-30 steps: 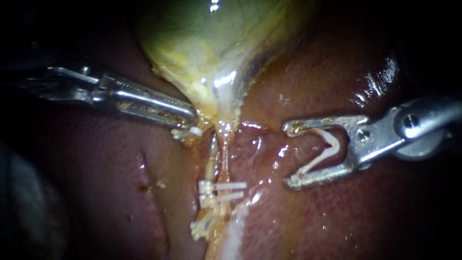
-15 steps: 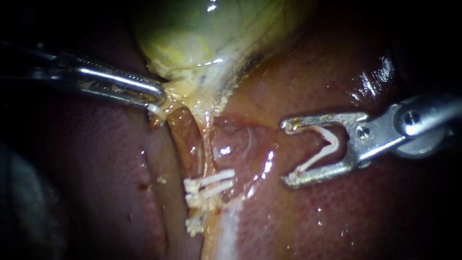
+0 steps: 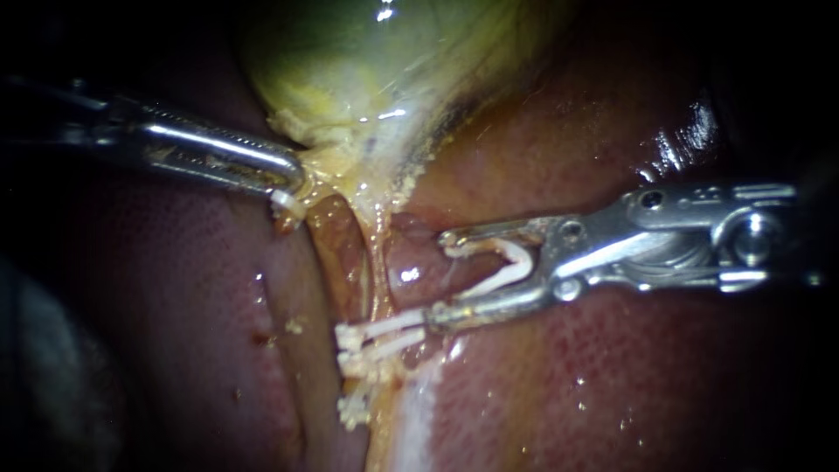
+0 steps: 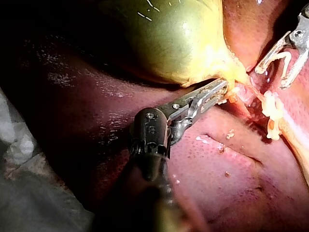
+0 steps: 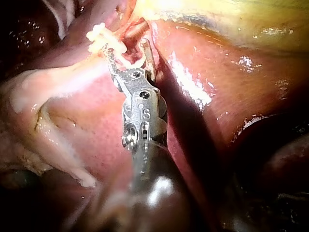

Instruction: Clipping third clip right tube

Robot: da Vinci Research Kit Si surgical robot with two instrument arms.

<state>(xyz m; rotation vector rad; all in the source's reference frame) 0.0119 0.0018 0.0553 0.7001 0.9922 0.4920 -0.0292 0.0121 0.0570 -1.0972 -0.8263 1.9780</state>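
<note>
My left instrument comes in from the left, its jaws shut on the yellowish neck of the gallbladder, holding it taut; the left wrist view shows the same grip. Below the neck run a brownish tube and, to its right, a pinkish tube. Two white clips lie across them lower down, with a third clip beneath. My right instrument holds an open white clip between wide jaws. Its tips are just right of the pinkish tube, the lower tip against the placed clips' ends.
Dark red liver surrounds the site on both sides, wet and shiny. A pale strip of tissue runs down from the clips. In the right wrist view, whitish tissue strands lie beside my right instrument's shaft.
My left instrument pulled the gallbladder neck up and left, then held still. My right instrument, with its clip, has moved left to the pinkish tube and levelled out.
</note>
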